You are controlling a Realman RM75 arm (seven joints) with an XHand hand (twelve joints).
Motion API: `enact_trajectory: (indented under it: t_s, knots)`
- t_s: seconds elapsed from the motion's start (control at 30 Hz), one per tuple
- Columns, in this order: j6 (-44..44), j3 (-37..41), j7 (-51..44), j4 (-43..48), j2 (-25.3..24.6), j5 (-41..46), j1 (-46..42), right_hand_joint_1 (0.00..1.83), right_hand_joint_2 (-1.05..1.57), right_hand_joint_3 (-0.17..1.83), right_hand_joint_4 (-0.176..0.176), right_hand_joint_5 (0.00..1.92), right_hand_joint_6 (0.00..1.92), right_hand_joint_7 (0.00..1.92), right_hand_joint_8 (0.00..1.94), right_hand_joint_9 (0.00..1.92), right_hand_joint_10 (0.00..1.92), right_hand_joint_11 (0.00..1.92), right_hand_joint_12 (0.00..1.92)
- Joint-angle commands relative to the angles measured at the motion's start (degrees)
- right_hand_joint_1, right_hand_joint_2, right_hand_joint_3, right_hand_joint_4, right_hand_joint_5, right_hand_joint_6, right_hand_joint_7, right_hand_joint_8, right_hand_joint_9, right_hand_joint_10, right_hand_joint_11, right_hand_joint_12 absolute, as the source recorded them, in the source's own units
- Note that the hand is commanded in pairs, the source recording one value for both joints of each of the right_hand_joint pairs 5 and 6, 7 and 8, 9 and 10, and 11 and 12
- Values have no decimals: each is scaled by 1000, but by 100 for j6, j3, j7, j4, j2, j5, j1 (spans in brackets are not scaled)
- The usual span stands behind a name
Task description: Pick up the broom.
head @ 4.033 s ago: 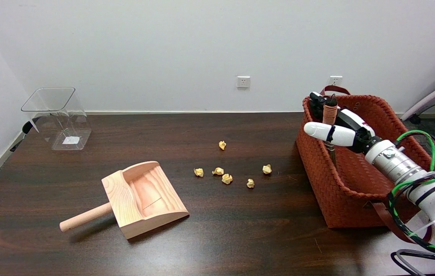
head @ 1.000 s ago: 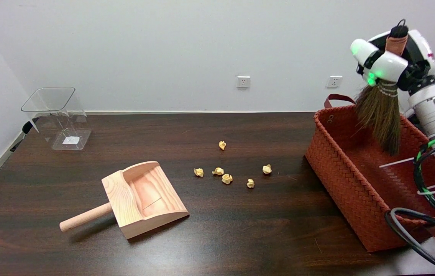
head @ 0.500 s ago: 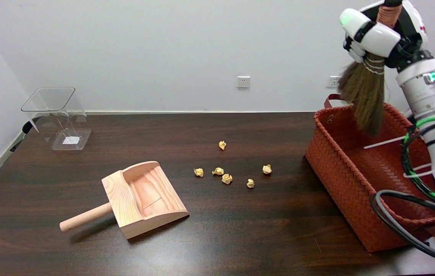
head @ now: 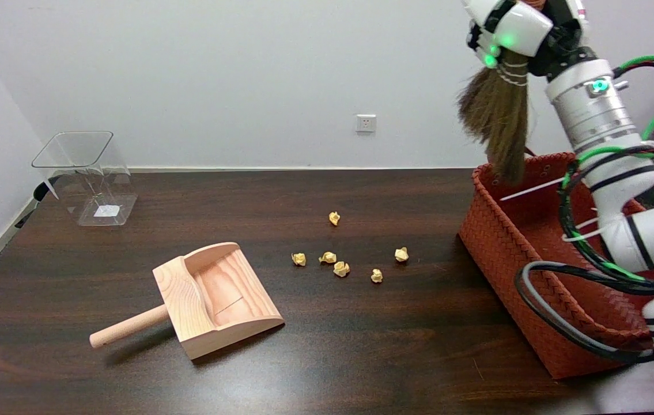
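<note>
Brown straw bristles, bound with pale cord at the neck, make up the broom (head: 499,118), which hangs near upright over the far corner of the basket (head: 525,288), its long axis vertical and bristle tips pointing down, clear of the rim. The right hand (head: 520,26) grips its handle at the picture's top, fingers wrapped round it. The basket is rust-red weave. On the dark glossy table (head: 361,357) lies a pale wooden dustpan (head: 211,297).

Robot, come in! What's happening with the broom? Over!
Right hand grips broom by the handle. Broom up in the air, bristles hanging over basket's far corner. Nothing in the way.
</note>
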Motion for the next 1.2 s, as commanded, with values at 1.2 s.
enact_trajectory:
  t_s: [1.2]
  knots:
    - [-524, -2052, -2028, -1315, -1435, -17, -51, 839, 1571, 745, 0, 1920, 1920, 1920, 1920, 1920, 1920, 1920, 1920]
